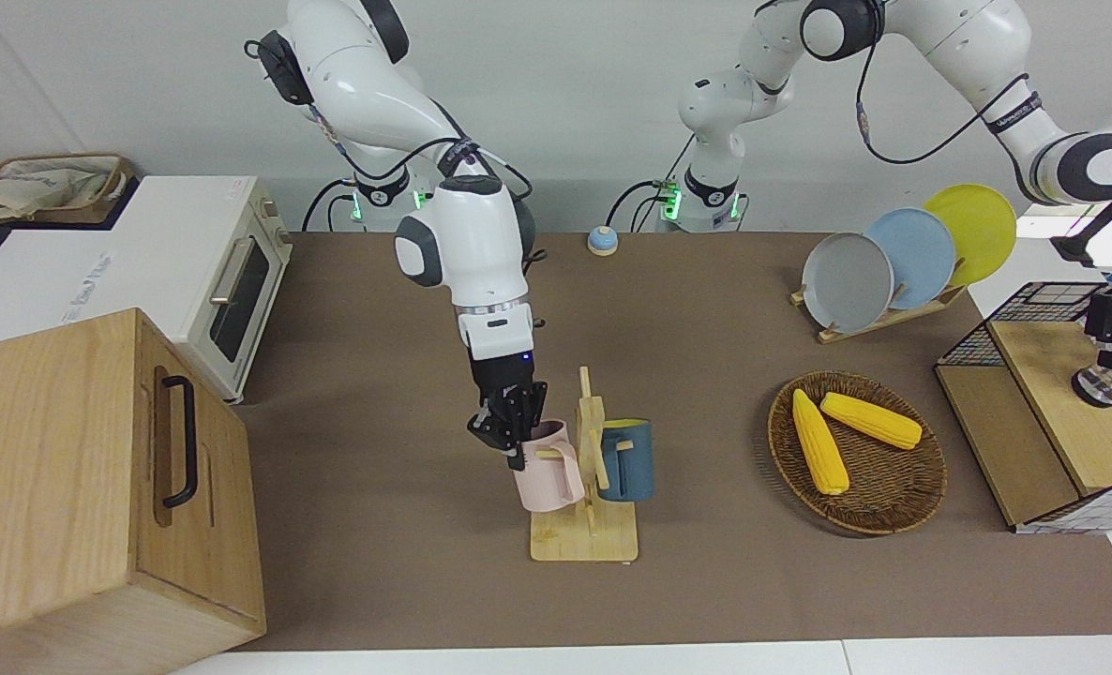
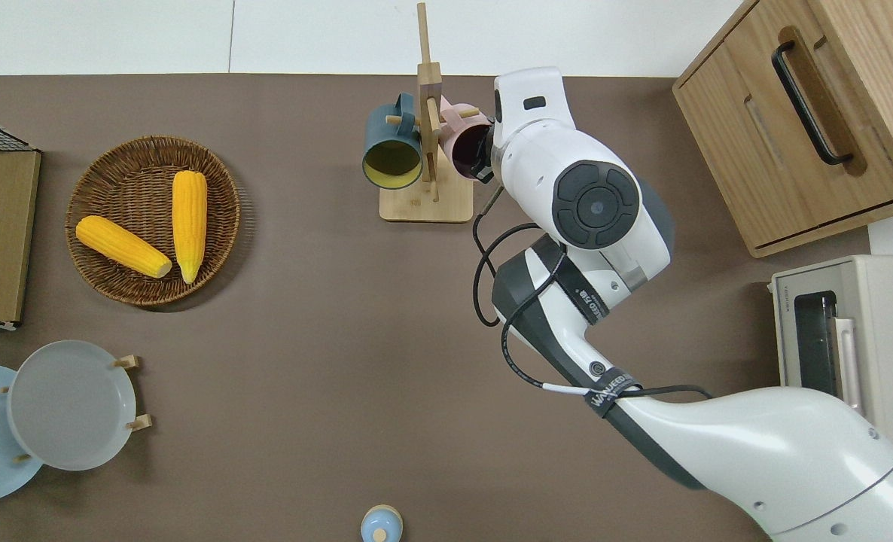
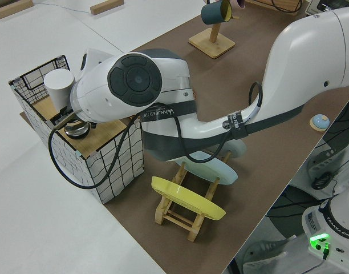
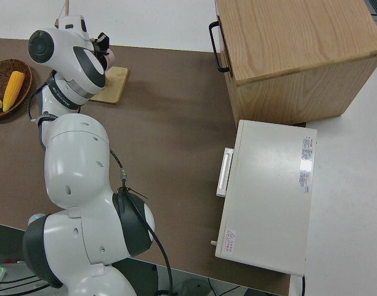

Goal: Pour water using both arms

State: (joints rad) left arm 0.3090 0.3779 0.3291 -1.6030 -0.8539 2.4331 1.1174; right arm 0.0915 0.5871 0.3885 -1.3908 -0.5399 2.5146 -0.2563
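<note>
At the centre of the front view, the right gripper (image 1: 511,433) appeared clamped on the pink mug's (image 1: 548,466) rim at the wooden rack (image 1: 591,469); lifting it straight off its peg looked wisest, the left gripper closing at the wire crate.

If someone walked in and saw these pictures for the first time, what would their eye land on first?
Probably the right gripper at the pink mug, which hangs on the wooden mug rack near the middle of the table, with a dark blue mug on the rack's opposite peg. Next, the two bright yellow corn cobs in the wicker basket toward the left arm's end. The left gripper hangs over the wire crate there.
</note>
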